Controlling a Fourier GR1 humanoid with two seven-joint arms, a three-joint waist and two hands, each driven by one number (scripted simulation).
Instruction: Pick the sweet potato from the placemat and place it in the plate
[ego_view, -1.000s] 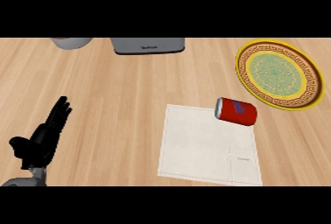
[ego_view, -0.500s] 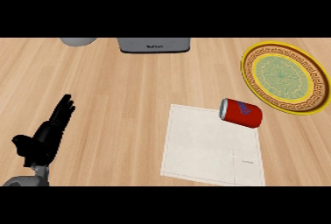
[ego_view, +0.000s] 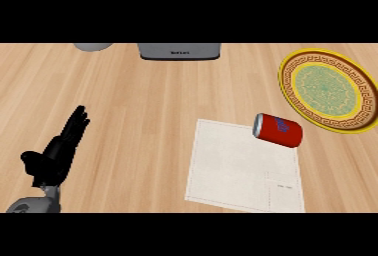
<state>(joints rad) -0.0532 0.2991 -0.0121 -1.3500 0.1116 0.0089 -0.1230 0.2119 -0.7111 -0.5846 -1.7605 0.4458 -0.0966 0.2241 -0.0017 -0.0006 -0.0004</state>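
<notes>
On the wooden desk (ego_view: 140, 100) a white rectangular placemat (ego_view: 240, 172) lies right of the middle, turned a little out of square with the desk's edge. What rests on it looks like a red can (ego_view: 280, 131) rather than any vegetable. The can lies on its side over the placemat's far right corner, its silvery end facing left and a blue mark on its upper side. Beyond it to the right sits the plate (ego_view: 288, 87), round, with a yellow edge, a dark patterned band and a pale green centre, its right part cut off by the view's edge. The can is near the plate's lower left rim but apart from it, with a strip of bare wood between them. The left hand (ego_view: 57, 152) shows at the lower left, coming up from a grey forearm in the corner. It is open, the black fingers straight and pointing away and slightly right, the thumb out to the left, holding nothing. It is well apart from the placemat. At the far edge stand a grey box-shaped appliance (ego_view: 179, 51) and, to its left, part of a grey round object (ego_view: 93, 46).
</notes>
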